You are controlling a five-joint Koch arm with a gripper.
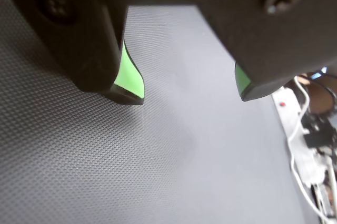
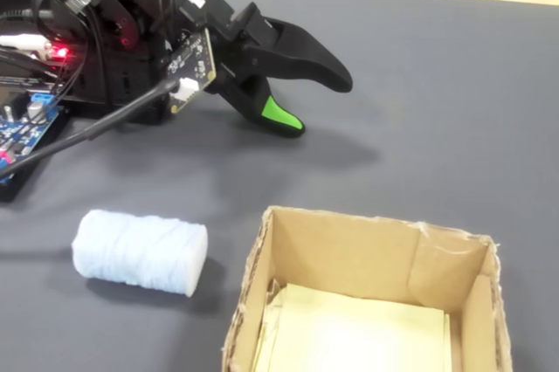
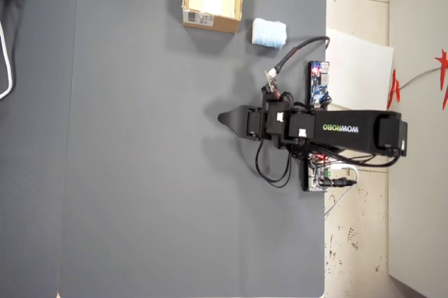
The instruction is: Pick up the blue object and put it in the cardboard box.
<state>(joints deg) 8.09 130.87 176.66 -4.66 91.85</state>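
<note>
The blue object [image 2: 140, 252], a pale blue soft roll, lies on the grey mat just left of the cardboard box [image 2: 349, 250] in the fixed view. From overhead the blue object [image 3: 269, 33] sits right of the box [image 3: 210, 19], near the mat's top edge. The box is open at the top, with a pale yellow inside. My gripper [image 2: 319, 106] hovers low over bare mat, well away from both. In the wrist view the gripper [image 1: 189, 97] stands open, its green pads apart with only mat between them. Seen from overhead, the gripper [image 3: 224, 118] points left.
A blue circuit board [image 3: 319, 82] with red lights and loose cables lie beside the arm's base at the mat's right edge. A white power strip [image 1: 295, 129] and wires show at the right of the wrist view. Grey mat [image 3: 140, 172] stretches left of the gripper.
</note>
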